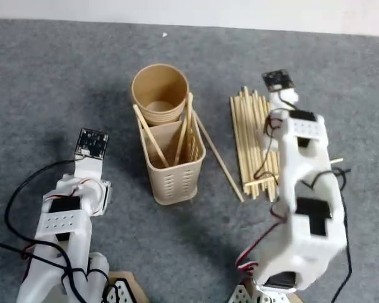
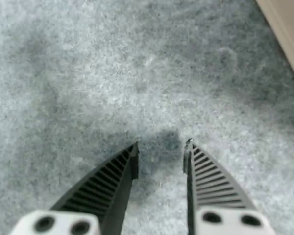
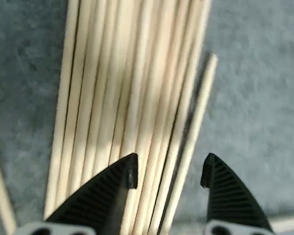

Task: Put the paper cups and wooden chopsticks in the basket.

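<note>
**Taking One Stick Off the Pile**

With the right gripper (image 3: pixel 170 164) spread wide over the wooden chopsticks (image 3: pixel 132 73) lying beside the basket (image 1: pixel 170 180), centre on the outermost stick (image 3: pixel 193 117), lower straight, close gently, lift level.

This looks like a robotics lab bench. Grey felt-like matting (image 2: pixel 88 73) lies under the left gripper (image 2: pixel 161 143) and runs on past it to a bare pale strip (image 1: pixel 240 11) far ahead. The left arm (image 1: pixel 63 221) and right arm (image 1: pixel 306 208) are white printed plastic with loose black and red cables (image 1: pixel 245 260), and plywood plates (image 1: pixel 123 284) sit at their bases.
</note>
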{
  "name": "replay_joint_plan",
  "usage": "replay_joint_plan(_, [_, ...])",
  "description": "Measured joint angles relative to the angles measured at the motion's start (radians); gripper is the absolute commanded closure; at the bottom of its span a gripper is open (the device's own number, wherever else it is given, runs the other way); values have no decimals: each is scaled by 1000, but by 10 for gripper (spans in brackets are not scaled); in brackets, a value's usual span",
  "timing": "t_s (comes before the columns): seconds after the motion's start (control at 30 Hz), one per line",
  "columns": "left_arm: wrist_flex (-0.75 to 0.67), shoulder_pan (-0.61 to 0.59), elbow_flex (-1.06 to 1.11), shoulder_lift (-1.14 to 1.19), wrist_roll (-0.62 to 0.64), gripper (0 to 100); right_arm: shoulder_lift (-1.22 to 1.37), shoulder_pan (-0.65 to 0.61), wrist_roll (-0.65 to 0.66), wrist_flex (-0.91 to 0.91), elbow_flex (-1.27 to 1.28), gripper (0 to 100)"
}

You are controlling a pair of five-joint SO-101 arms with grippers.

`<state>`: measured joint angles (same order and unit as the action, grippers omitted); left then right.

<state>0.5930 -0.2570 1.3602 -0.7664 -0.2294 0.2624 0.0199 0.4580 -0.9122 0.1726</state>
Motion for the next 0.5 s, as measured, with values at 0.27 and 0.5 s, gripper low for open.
replay_joint_plan(0.27, [0,0,0,0,0,818,209,0,52,0,-163,825])
replay_joint_plan(0.5, [0,0,0,0,-2,818,212,2,52,6,-169,937])
